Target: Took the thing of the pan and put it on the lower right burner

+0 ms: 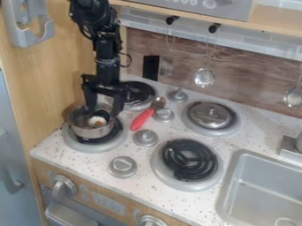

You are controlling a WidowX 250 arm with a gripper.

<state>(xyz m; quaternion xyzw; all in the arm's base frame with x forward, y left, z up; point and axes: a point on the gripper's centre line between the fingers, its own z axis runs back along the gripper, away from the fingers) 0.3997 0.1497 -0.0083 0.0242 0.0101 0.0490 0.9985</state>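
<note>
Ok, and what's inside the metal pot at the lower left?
Inside the pot is a small white and orange-brown thing. The end effector hangs over the opening; the near wall hides the bottom, so anything lower can't be seen.

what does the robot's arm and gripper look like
The arm is black, built of slim, angular jointed segments, with thin dark cables looping out beside it near the top and midway down. The gripper is black too, with a wide crosswise body and two fingers.
</note>
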